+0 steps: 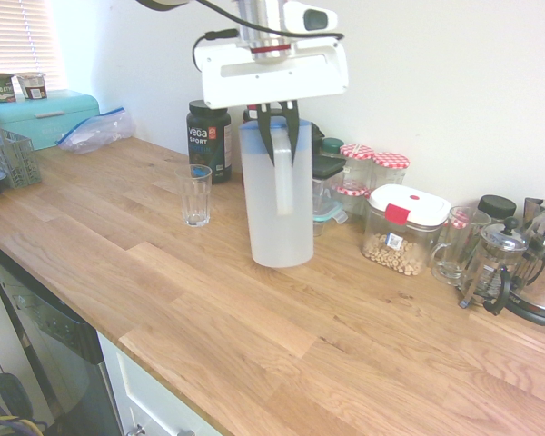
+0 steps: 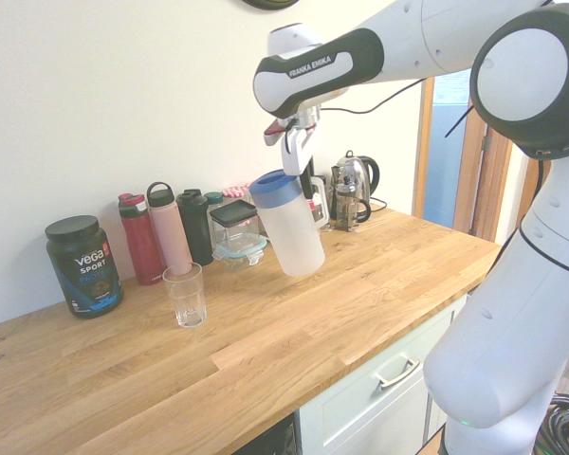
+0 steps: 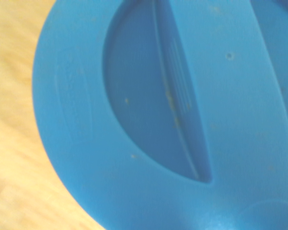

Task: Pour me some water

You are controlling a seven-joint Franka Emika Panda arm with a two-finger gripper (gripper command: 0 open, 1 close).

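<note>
Bare stretch of pale wooden worktop (image 1: 282, 363), running along the front edge: passable. Gap between the clear ribbed drinking glass (image 1: 196, 196) and the tall frosted plastic jug with blue lid (image 1: 280, 209), held tilted: open at the front. Behind the glass: black round-lidded tub (image 1: 209, 143), an obstacle. Behind the jug: pink black-capped flask (image 2: 170, 232), red bottle (image 2: 142, 241) and clear dark-lidded square container (image 2: 235, 227), blocking passage toward the wall. Beyond the jug: white-lidded clear cereal box (image 1: 405, 229), then glass French press (image 1: 493, 263), a close-set row.
</note>
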